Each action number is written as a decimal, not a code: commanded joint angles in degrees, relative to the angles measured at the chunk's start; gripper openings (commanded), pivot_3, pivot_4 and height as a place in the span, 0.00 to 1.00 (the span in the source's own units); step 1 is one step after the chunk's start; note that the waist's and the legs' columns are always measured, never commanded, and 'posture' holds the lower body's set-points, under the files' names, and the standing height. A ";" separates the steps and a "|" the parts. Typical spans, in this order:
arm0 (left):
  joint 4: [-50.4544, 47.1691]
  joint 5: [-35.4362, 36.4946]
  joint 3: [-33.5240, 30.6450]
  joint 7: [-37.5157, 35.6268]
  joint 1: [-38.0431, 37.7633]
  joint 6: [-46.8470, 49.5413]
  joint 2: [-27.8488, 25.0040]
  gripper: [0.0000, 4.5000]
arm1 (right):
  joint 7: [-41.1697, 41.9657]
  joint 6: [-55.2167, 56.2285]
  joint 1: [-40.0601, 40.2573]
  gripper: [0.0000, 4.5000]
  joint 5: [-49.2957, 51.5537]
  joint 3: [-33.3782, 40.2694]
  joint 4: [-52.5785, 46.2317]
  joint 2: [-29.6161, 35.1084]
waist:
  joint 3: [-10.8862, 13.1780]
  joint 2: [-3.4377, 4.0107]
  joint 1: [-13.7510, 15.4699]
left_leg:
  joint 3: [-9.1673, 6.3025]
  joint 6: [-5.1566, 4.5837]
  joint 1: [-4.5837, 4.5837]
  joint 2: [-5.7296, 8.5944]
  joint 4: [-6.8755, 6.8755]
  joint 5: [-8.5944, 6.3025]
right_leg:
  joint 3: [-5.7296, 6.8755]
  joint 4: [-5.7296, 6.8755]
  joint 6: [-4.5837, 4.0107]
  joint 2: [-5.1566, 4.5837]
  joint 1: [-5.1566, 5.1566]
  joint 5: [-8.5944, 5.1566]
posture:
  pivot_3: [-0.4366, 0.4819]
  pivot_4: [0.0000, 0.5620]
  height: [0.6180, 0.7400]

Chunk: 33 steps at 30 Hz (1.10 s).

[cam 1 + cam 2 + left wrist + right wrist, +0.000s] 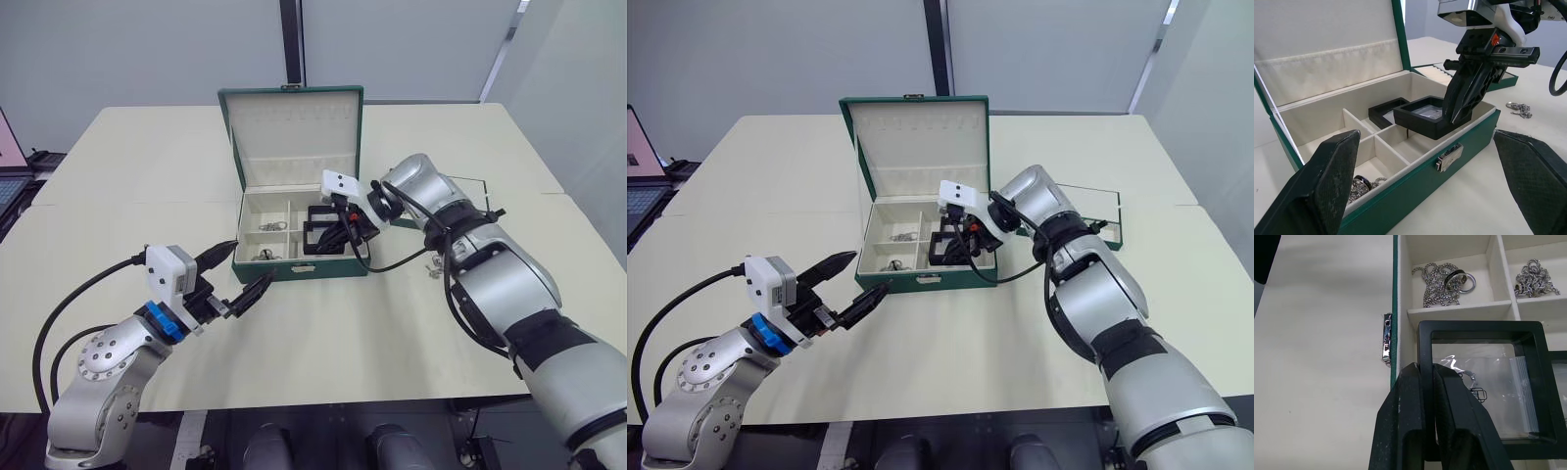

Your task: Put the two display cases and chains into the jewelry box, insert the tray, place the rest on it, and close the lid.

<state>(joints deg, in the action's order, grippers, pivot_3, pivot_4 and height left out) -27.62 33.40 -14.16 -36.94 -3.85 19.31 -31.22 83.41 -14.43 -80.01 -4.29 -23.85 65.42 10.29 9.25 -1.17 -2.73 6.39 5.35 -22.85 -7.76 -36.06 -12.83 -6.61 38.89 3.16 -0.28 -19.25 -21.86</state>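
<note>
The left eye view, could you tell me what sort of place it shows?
Probably an office or lab test room: a plain cream table under the jewelry box, bare grey wall panels behind it, and a laptop at the robot's far left.

Both eye views look forward and down from head height over the table — same scene, slightly offset. The left wrist view sits low before the jewelry box, facing its front. The right wrist view looks close down into its compartments — box shared by all.
</note>
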 commanded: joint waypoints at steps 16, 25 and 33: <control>-1.92 -0.87 1.72 -0.08 0.85 -1.33 0.48 1.00 | -1.16 2.57 -0.86 0.00 -3.10 2.66 1.70 -0.26 | 0.00 0.00 -0.37 | 0.00 0.00 0.00 0.00 0.00 0.00 | -0.01 0.01 0.00 0.00 0.00 0.00 | 0.48 0.27 1.00; -2.02 -1.10 1.68 -0.20 0.50 -1.51 0.39 1.00 | -0.91 2.15 -1.16 0.25 -3.48 3.91 2.10 -0.58 | 0.00 0.00 -0.42 | 0.01 0.00 0.00 0.00 0.00 0.00 | -0.02 0.01 0.00 0.00 0.00 0.00 | 0.48 0.27 1.00; -1.01 -1.17 1.89 -0.47 1.34 -1.69 0.24 1.00 | 0.76 0.61 -2.89 0.71 -2.36 6.33 0.96 -0.41 | 0.00 0.00 -0.52 | 0.01 0.00 0.00 0.00 0.00 0.00 | -0.02 0.01 0.00 0.00 0.00 0.00 | 0.48 0.27 1.00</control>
<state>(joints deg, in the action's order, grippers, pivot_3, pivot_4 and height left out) -27.49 32.51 -12.13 -37.10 -3.28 18.87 -31.09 83.56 -13.61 -80.68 -7.73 -19.09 67.87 9.90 9.25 -1.17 -3.25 6.40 5.35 -22.85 -7.76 -36.06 -12.83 -6.64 38.90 3.16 -0.28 -19.25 -21.86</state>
